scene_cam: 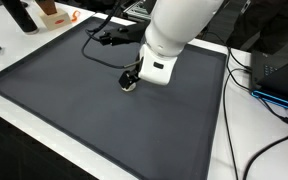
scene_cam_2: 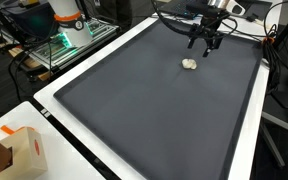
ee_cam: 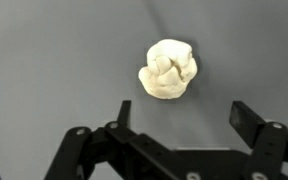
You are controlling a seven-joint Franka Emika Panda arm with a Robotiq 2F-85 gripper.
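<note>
Your gripper (ee_cam: 182, 110) fully open, jaws spread wide, holding nothing. Fingers (ee_cam: 124, 112) dark, both clear of lump (ee_cam: 167, 70). Lump white, knotted, lying on mat. In wrist view it sits just beyond fingertips, not between them. In an exterior view gripper (scene_cam_2: 206, 40) hangs low over mat (scene_cam_2: 134, 110). Lump (scene_cam_2: 189, 64) lies near it, apart from fingers, toward mat's far end. Mat dark grey, on white table (scene_cam: 216, 150). Cardboard box (scene_cam_2: 24, 152) at table corner, well apart. Cables (scene_cam: 274, 100) run beside mat.
</note>
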